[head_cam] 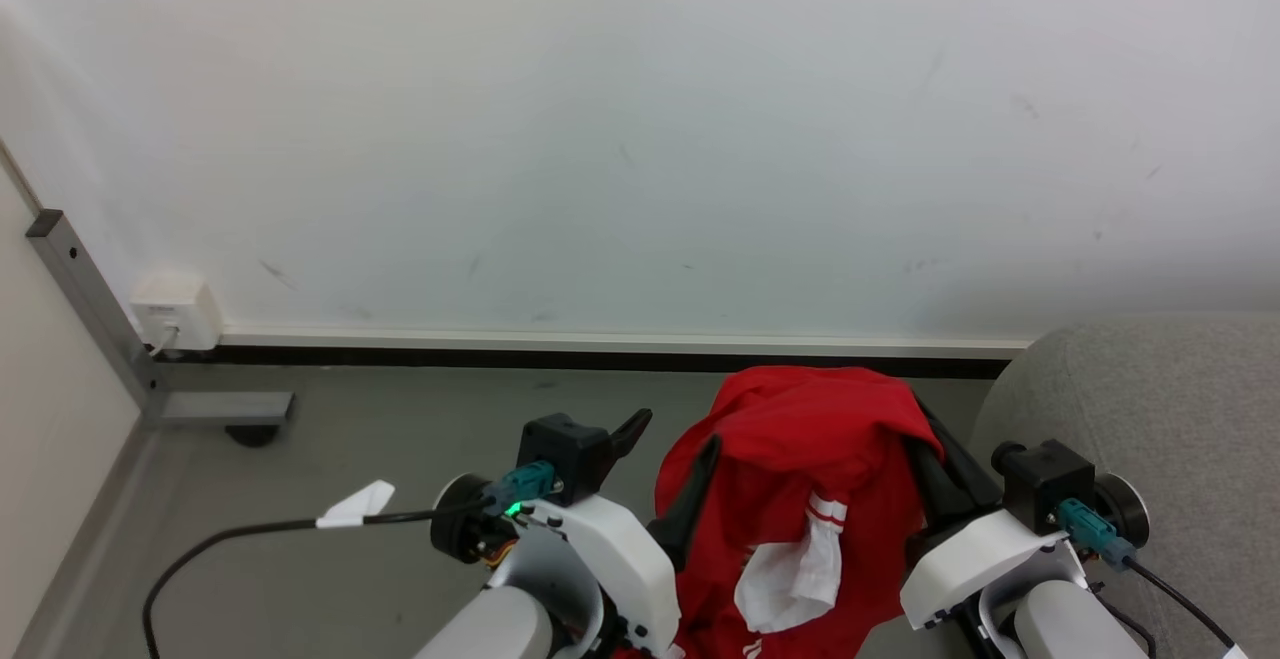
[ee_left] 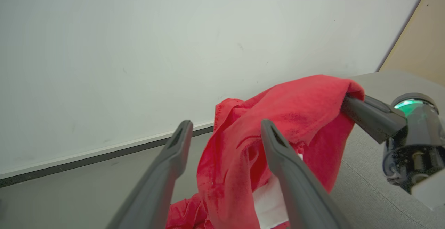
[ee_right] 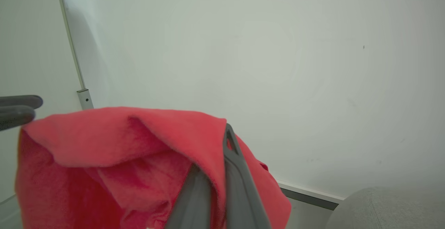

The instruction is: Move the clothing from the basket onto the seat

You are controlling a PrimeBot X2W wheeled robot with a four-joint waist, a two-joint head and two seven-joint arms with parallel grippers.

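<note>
Because the clothing [head_cam: 790, 439] is a thin red shirt, it looks soft, floppy and very light, so it will bend and fold any way it likes. It hangs up in the air over the grey floor [head_cam: 400, 419], just beside the seat [head_cam: 1150, 389], which is on the robot's right. The right hand [head_cam: 935, 459] has its two dark fingers pressed together on a fold at the top of the shirt, and the cloth drapes over the finger tips like a little tent. The rest falls down loose, with a white patch [head_cam: 795, 574] dangling in the middle. The left hand [ee_left: 224, 126] has its fingers wide apart and grips nothing. One finger is right by the hanging cloth, and I cannot tell if it touches. I think the shirt cannot break, but smooth sports cloth can slide out of a small pinch, and the loose bottom could drag or catch on something. The best place to hold it is a thick, bunched fold near the top, like the one the right hand has now, not a thin edge. If the left hand helps, the other side of the top looks like a good spot. When it is let go over the seat, it will most likely flop down in a soft heap and lie where it lands.
</note>
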